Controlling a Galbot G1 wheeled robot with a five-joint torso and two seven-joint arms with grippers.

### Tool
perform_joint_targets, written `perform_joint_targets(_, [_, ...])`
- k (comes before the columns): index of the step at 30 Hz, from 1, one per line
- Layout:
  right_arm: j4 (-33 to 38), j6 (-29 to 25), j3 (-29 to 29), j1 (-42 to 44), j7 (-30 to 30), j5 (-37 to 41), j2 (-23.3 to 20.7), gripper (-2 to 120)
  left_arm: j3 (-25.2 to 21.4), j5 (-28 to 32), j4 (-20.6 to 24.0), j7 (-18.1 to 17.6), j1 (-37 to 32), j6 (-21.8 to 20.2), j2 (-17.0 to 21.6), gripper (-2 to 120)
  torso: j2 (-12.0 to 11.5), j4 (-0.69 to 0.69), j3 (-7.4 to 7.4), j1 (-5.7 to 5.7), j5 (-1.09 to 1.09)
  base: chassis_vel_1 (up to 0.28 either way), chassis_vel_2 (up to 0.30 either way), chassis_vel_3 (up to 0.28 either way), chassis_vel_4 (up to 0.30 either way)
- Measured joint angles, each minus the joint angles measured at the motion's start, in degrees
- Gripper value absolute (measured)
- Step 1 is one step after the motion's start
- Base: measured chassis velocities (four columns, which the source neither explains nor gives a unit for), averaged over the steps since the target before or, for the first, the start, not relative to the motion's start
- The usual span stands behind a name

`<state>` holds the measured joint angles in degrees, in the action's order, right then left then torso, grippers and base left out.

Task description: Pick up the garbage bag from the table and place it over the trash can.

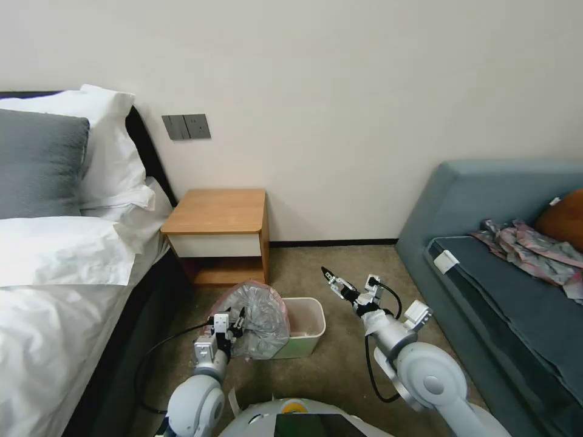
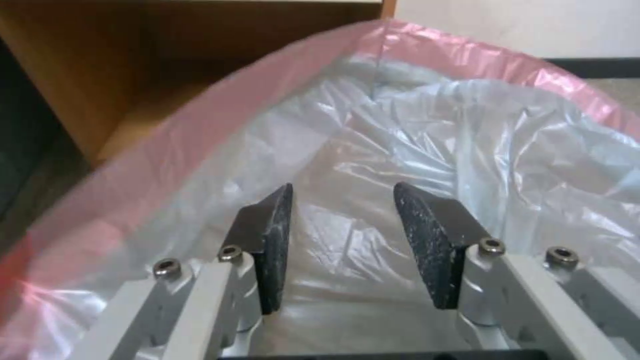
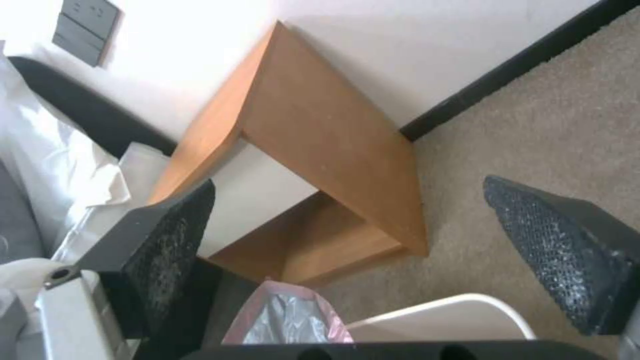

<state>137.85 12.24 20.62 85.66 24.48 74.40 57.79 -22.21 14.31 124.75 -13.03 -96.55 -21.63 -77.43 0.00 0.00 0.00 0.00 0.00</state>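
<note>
Your left gripper [image 1: 236,321] sits inside the mouth of the garbage bag [image 1: 258,318], fingers [image 2: 270,240] parted with nothing pinched. The bag seems draped over the trash can's [image 1: 303,328] left end, on the carpet before the table [image 1: 218,233]. Your right gripper [image 1: 331,278] hovers released right of the can.

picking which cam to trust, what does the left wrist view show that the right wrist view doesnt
Left wrist view alone: the left gripper, open, pointing into the crinkly translucent pink-rimmed garbage bag, its opening spread wide.

Right wrist view alone: the open right gripper, the rolled rim of the cream-white plastic trash can, beige carpet, white bedding, a grey wall switch.

Both: the bag and the light-brown wooden nightstand.
</note>
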Motion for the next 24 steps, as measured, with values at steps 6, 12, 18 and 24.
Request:
perform_joint_targets(6, [-0.02,-0.02,0.01,0.16,0.00,-0.29,0.16,100,1.21,-0.50,-1.27,0.07,0.77,0.01,-0.26,42,0.00,0.00,0.00,0.00,0.00,0.000,0.000,0.000,0.000])
perform_joint_targets(12, [0.07,-0.08,0.10,0.44,0.02,-0.62,0.35,100,2.18,-0.54,-2.19,0.11,1.83,-0.02,-0.38,42,0.00,0.00,0.00,0.00,0.00,0.000,0.000,0.000,0.000])
perform_joint_targets(18, [0.12,-0.12,0.12,0.70,0.15,-0.96,0.61,100,3.43,-0.68,-3.29,0.11,2.85,-0.29,-0.50,42,0.00,0.00,0.00,0.00,0.00,0.000,0.000,0.000,0.000])
perform_joint_targets(24, [0.03,-0.14,0.12,0.71,0.18,-1.09,0.85,100,3.92,-0.69,-3.41,-0.15,3.62,-1.07,-0.57,42,0.00,0.00,0.00,0.00,0.00,0.000,0.000,0.000,0.000])
